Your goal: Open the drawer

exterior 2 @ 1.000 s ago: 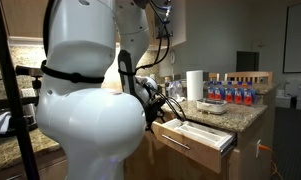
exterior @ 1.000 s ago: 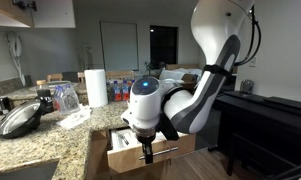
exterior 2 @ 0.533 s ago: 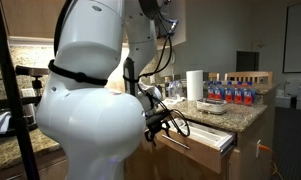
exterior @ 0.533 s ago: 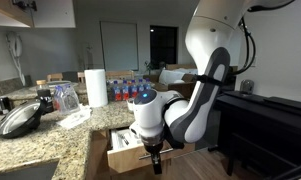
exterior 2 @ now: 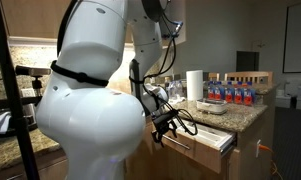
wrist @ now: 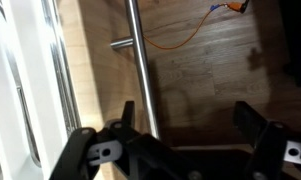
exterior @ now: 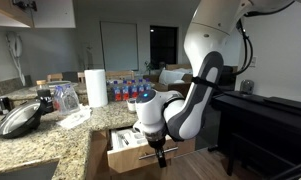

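The top edge of an exterior view cuts off the upper part of the robot arm (exterior: pixel 228 40). The arm also covers the right end of the open drawer (exterior: pixel 123 153), and what lies inside is too small for us to name. The labels on the bottles (exterior: pixel 125 91) at the far end of the table (exterior: pixel 50 140) are too small to read. In an exterior view the arm's white base (exterior 2: pixel 90 110) hides most of the table behind it. The gripper (exterior 2: pixel 163 128) is lost among dark cables (exterior 2: pixel 182 122). In the wrist view the handle (wrist: pixel 140 70) runs off the top edge. The drawer's inside at the left is washed out and blurred, and the fingers (wrist: pixel 252 125) run off the bottom edge.
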Robot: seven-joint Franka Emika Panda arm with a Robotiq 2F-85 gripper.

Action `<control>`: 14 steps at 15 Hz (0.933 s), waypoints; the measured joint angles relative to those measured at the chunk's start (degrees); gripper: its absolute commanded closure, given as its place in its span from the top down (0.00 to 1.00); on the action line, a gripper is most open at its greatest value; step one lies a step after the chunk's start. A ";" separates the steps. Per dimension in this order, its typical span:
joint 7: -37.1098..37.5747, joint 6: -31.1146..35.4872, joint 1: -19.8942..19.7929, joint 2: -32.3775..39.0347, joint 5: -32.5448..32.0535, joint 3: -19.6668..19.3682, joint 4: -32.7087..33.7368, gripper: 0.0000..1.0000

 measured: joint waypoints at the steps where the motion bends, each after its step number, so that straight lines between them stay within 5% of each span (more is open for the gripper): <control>1: -2.13 -0.45 -0.01 0.82 0.06 -0.25 0.94 1.00; 14: -22.35 -2.22 -0.02 5.32 -0.49 -0.97 5.58 1.00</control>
